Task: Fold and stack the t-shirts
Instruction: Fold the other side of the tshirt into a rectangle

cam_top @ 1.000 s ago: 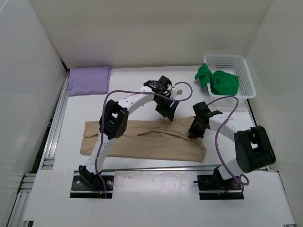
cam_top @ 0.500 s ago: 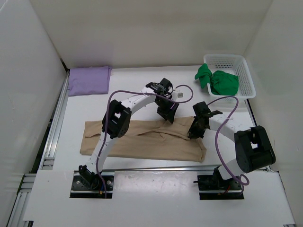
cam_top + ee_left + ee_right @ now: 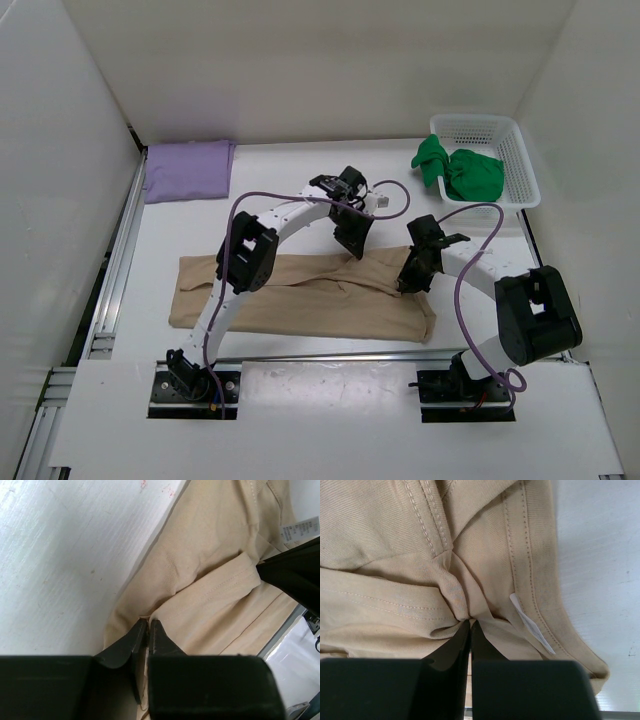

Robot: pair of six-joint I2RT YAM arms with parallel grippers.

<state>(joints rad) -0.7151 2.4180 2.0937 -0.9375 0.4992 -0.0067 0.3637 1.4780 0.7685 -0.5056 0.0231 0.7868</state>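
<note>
On the tan t-shirt [image 3: 300,300], the left gripper [image 3: 148,626], open a moment ago, now pinches cloth like the right gripper [image 3: 470,625], so lifting to fold seems ready.

Crowded centre, open far strip
Left arm [image 3: 245,255] and right arm [image 3: 535,315] arch over the tan t-shirt [image 3: 300,300] mid-table; bare table [image 3: 290,165] runs between lavender t-shirt [image 3: 188,168] far left and basket [image 3: 476,126] far right.

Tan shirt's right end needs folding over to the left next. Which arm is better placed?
Right, probably. The right gripper is shut on the tan shirt near that end, by the collar label; the left gripper pinches it farther from that end.
</note>
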